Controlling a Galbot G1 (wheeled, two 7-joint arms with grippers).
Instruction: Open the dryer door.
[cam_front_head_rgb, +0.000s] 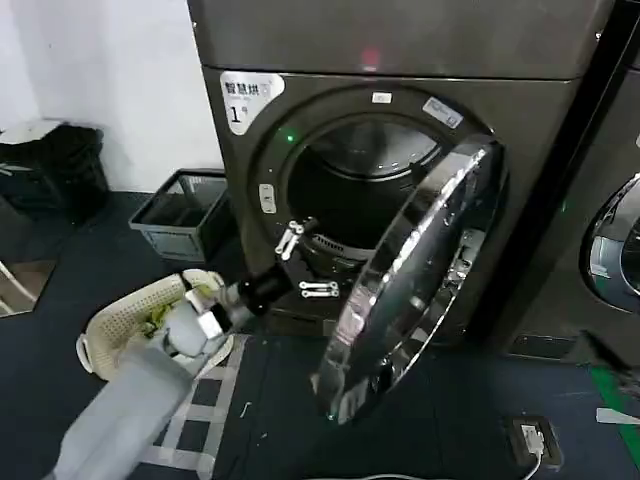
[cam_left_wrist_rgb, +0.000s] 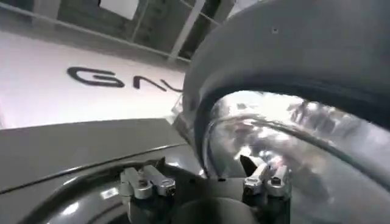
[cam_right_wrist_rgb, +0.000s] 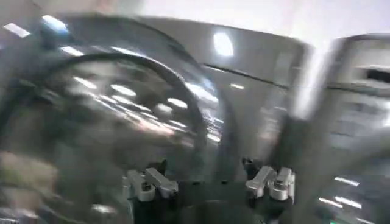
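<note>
Grey and slanting up from the lower corner, the left arm ends in the left gripper (cam_front_head_rgb: 303, 262), jaws spread and empty at the drum mouth. Swung well out on its right-hand hinge, the dryer door (cam_front_head_rgb: 415, 290) looks essentially open. From its wrist camera, the right gripper (cam_right_wrist_rgb: 210, 182) hangs released beside the machine.

The dryer door (cam_front_head_rgb: 415, 285) stands swung out, leaving the drum mouth (cam_front_head_rgb: 350, 190) open; the left gripper (cam_front_head_rgb: 303, 262), fingers spread, hangs before its lower rim.
</note>
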